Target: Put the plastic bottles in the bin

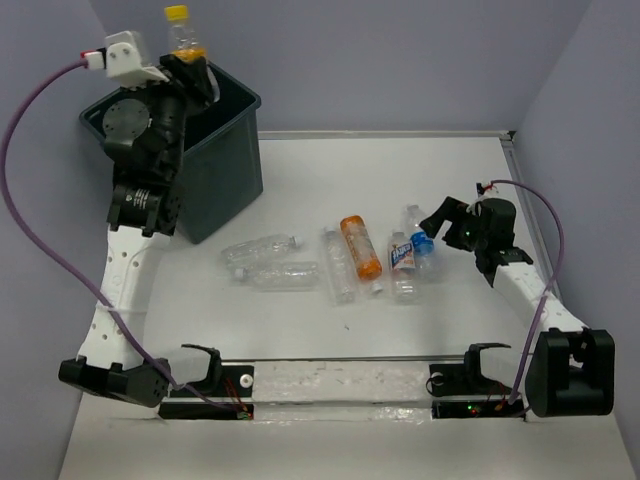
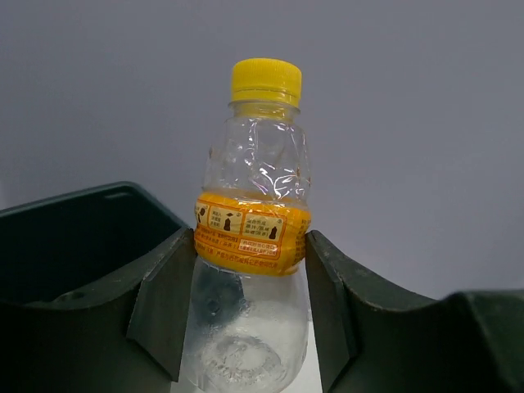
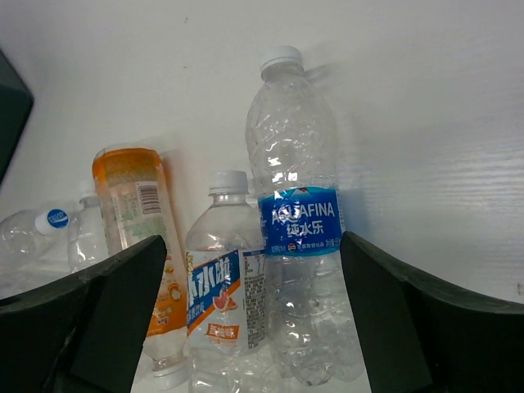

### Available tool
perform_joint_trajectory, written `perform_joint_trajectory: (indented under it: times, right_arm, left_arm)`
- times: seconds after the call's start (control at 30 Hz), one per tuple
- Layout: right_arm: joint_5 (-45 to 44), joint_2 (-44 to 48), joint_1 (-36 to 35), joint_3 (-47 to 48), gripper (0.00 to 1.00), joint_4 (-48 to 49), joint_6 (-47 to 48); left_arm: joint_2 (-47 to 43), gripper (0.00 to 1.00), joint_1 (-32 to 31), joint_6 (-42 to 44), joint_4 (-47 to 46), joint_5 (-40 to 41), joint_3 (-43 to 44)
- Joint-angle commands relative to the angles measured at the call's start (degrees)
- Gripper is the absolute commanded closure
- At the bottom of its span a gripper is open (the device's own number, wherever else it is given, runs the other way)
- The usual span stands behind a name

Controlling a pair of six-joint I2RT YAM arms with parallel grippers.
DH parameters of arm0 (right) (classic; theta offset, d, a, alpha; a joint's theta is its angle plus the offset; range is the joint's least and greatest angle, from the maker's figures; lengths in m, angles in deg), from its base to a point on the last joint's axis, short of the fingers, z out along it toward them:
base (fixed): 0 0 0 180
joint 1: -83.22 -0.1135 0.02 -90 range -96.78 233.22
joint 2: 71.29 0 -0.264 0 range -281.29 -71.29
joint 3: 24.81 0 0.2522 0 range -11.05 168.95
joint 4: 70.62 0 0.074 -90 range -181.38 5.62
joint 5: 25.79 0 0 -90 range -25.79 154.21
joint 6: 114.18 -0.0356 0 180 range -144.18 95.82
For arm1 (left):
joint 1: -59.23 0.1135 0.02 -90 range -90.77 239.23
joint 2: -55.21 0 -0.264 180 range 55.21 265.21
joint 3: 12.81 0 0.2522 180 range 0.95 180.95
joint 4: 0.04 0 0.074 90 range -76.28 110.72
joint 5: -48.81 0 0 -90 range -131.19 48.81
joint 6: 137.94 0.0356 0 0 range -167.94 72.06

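My left gripper (image 1: 190, 70) is shut on a small clear bottle with a yellow cap and orange label (image 1: 182, 32), held upright above the dark teal bin (image 1: 235, 150). In the left wrist view the fingers (image 2: 164, 303) press the bottle (image 2: 258, 180) at its label, with the bin rim (image 2: 74, 237) behind on the left. My right gripper (image 1: 437, 222) is open above two blue-labelled bottles (image 1: 418, 238) (image 1: 402, 262). In the right wrist view they are the Aquafina bottle (image 3: 299, 221) and a shorter one (image 3: 225, 278), lying between the jaws. An orange bottle (image 1: 360, 247) lies beside them.
Three clear bottles (image 1: 258, 250) (image 1: 280, 276) (image 1: 338, 265) lie mid-table, left of the orange one. A metal rail with black clamps (image 1: 340, 385) runs along the near edge. Grey walls close the left, back and right. A purple cable (image 1: 30, 130) loops off the left arm.
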Motion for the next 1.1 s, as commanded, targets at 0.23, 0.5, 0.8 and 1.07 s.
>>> perform_joint_trajectory:
  times: [0.23, 0.5, 0.8, 1.07]
  right_arm:
    - [-2.22, -5.61, -0.87, 5.15, 0.08, -3.15, 4.91]
    - [-3.88, -12.66, -3.41, 7.96, 0.12, -5.97, 7.11]
    - [-5.63, -16.7, -4.47, 9.37, 0.18, -6.5, 7.55]
    - [-7.75, -17.41, -5.0, 9.63, 0.29, -6.68, 7.81]
  left_arm:
    - [2.97, 0.49, 19.89, -10.76, -2.33, 4.22, -6.26]
    - [0.95, 0.01, 21.21, -12.88, -4.44, 1.95, -11.9]
    - [-7.66, 0.01, 17.0, -13.05, -3.57, -6.21, -13.66]
    - [-16.97, 0.01, 4.53, -13.4, 0.65, -19.91, -23.3]
